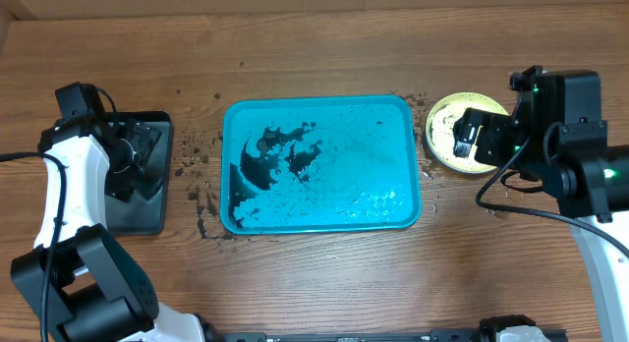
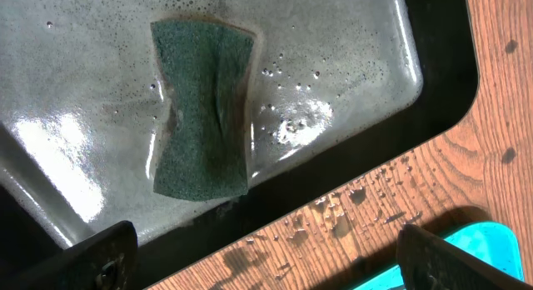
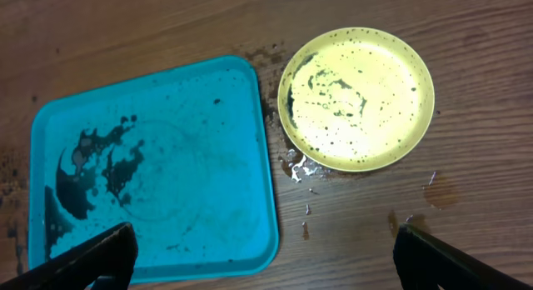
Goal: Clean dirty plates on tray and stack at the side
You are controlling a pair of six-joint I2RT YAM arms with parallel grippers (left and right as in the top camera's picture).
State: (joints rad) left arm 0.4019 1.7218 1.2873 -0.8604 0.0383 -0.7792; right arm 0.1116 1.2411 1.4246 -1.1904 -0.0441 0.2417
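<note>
Standing at the wooden surface (image 1: 314, 283), I see the tray (image 1: 366, 150) in its middle: smooth teal plastic, rectangular with rounded corners and a raised rim, wet, with dark smears on its left part. Just right of it, on the wood, lies a round plate (image 3: 356, 98) (lime-green rim, pale centre speckled with dark dirt); whether others lie under it I cannot tell. The right pincer (image 1: 462, 136) hangs over this plate with fingers apart, not touching it. The left pincer (image 2: 266, 261), also spread wide, hangs over a small tray (image 2: 350, 57) with a black rim and wet grey floor, where a rough green sponge (image 2: 202, 107), narrow at the waist, lies flat.
</note>
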